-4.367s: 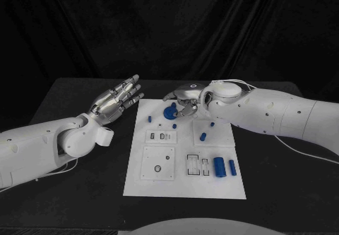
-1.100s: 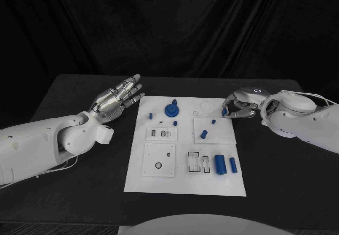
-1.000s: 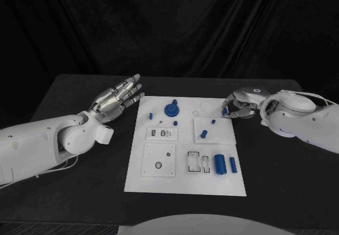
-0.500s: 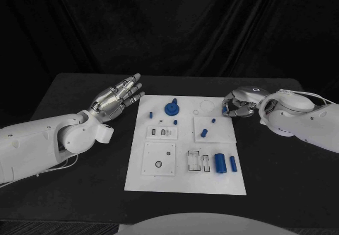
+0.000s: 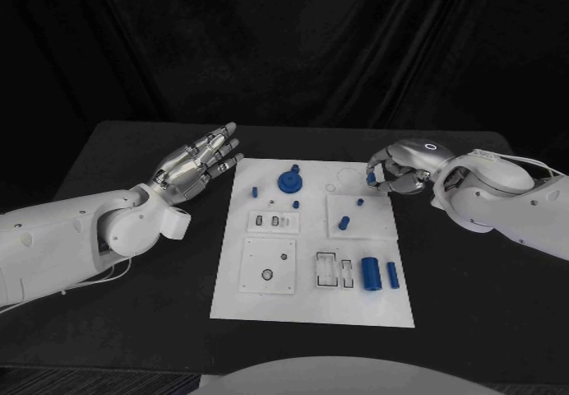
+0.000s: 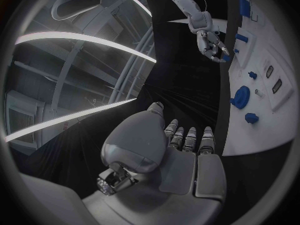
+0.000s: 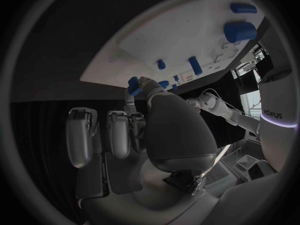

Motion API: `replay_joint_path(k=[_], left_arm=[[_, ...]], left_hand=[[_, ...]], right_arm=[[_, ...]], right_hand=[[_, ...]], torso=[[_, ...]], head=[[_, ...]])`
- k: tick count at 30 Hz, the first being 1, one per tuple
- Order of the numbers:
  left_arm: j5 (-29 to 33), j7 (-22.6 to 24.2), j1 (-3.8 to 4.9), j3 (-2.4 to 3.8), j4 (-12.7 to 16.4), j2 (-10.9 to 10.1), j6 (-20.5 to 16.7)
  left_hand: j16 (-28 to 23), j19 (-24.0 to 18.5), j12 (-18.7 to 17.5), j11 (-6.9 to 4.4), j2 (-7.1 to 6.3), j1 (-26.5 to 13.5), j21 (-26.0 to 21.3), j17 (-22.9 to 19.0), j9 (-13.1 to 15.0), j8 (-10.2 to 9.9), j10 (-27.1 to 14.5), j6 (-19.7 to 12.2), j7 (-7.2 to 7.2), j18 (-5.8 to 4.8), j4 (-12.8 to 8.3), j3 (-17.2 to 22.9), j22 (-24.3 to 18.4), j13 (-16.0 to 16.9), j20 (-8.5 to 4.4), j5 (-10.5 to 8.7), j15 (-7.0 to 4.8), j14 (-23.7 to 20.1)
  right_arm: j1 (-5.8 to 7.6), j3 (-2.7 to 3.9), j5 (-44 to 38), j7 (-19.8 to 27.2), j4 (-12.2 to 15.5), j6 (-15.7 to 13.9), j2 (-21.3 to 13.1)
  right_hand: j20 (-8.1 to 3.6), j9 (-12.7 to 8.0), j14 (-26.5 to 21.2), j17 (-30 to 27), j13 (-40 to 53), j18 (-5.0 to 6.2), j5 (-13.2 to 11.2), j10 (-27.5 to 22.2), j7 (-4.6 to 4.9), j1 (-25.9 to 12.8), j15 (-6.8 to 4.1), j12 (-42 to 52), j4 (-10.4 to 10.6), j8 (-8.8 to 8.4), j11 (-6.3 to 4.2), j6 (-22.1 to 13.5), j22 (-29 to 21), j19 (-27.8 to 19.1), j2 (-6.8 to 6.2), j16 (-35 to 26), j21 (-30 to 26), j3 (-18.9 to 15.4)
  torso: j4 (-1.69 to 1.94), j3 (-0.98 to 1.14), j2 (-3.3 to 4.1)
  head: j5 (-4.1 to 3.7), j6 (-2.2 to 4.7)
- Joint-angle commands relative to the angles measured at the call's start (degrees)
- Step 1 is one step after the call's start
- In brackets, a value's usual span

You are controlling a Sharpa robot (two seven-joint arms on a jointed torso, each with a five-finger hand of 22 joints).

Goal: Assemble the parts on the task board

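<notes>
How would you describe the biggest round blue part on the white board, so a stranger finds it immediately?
On the white task board, look at the far end, toward the left hand. The round blue part sits there; it is wide and disc-shaped, while the blue pieces near it are small pegs.

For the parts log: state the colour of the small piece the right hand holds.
Blue; the small piece shows best in the right wrist view.
</notes>
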Motion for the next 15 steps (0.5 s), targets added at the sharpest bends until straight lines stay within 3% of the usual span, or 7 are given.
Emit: replay_joint_path(k=[1, 5, 8, 12, 15], left_arm=[[-0.11, 0.52, -0.12, 0.04, 0.07, 0.08, 0.72], [-0.11, 0.45, -0.15, 0.04, -0.10, 0.31, 0.78], [-0.11, 0.50, -0.16, 0.04, -0.14, 0.57, 0.89], [-0.11, 0.44, -0.17, 0.04, -0.07, 0.72, 0.88], [-0.11, 0.40, -0.17, 0.04, 0.00, 0.75, 0.83]], left_hand=[[-0.21, 0.04, -0.01, 0.28, 0.12, 0.54, -0.34, -0.07, 0.07, 0.38, 0.02, -0.05, 0.24, 0.30, -0.07, 0.39, -0.09, -0.02, 0.45, 0.36, 0.30, -0.13], [-0.21, 0.04, -0.01, 0.28, 0.12, 0.54, -0.34, -0.07, 0.07, 0.38, 0.02, -0.05, 0.24, 0.30, -0.07, 0.39, -0.09, -0.02, 0.45, 0.36, 0.30, -0.13], [-0.21, 0.04, -0.01, 0.28, 0.12, 0.54, -0.34, -0.07, 0.07, 0.38, 0.02, -0.05, 0.24, 0.30, -0.07, 0.39, -0.09, -0.02, 0.45, 0.36, 0.30, -0.13], [-0.21, 0.04, -0.01, 0.32, 0.10, 0.53, -0.34, -0.07, 0.07, 0.38, 0.02, -0.08, 0.30, 0.31, -0.06, 0.43, -0.09, -0.02, 0.48, 0.36, 0.30, -0.13], [-0.21, 0.04, -0.01, 0.32, 0.10, 0.53, -0.34, -0.07, 0.07, 0.38, 0.02, -0.08, 0.30, 0.31, -0.06, 0.43, -0.09, -0.02, 0.48, 0.36, 0.30, -0.13]], right_arm=[[0.99, 0.11, -0.02, -0.43, 3.09, -3.77, 0.06], [1.84, 0.11, 0.05, -0.33, 5.87, -3.04, 2.43], [1.87, 0.11, 0.06, -0.21, 6.28, -1.78, 4.59], [0.91, 0.11, 0.07, -0.09, 6.06, -0.60, 7.64], [0.07, 0.11, 0.08, -0.13, 5.64, -0.07, 9.64]], right_hand=[[-0.30, 1.99, 5.29, 11.97, 15.09, 0.32, -0.42, 5.96, -0.02, -0.39, -0.03, 0.15, 0.21, 0.88, -0.12, 0.59, 13.47, 3.60, 0.12, -0.16, -0.32, -0.29], [-0.26, 2.06, 5.23, 11.67, 15.09, 0.33, -0.48, 5.96, -0.06, -0.49, 0.02, 0.15, 0.22, 1.08, -0.05, 0.92, 13.45, 3.59, 0.11, -0.35, -0.36, -0.26], [-0.23, 2.08, 5.15, 11.27, 15.09, 0.37, -0.39, 5.96, -0.08, -0.56, 0.07, 0.15, 0.23, 1.16, 0.05, 1.06, 13.39, 3.50, 0.11, -0.59, -0.53, -0.23], [-0.15, 2.08, 5.08, 10.97, 15.09, 0.48, -0.10, 5.96, -0.06, -0.62, 0.22, 0.15, 0.17, 1.19, 0.31, 1.15, 13.24, 3.30, 0.05, -0.78, -0.94, -0.16], [-0.01, 2.06, 5.04, 10.78, 15.09, 0.52, 0.31, 5.96, 0.07, -0.67, 0.44, 0.15, 0.06, 1.18, 0.60, 1.18, 13.17, 3.22, -0.07, -0.90, -1.12, -0.06]], torso=[[-0.03, 0.00, -0.04], [-0.15, 0.01, -0.05], [-0.08, -0.03, -0.05], [0.06, 0.01, 0.04], [0.02, -0.11, -0.07]], head=[[0.16, -0.23], [0.11, -0.22], [0.41, -0.15], [0.72, -0.05], [0.91, -0.16]])
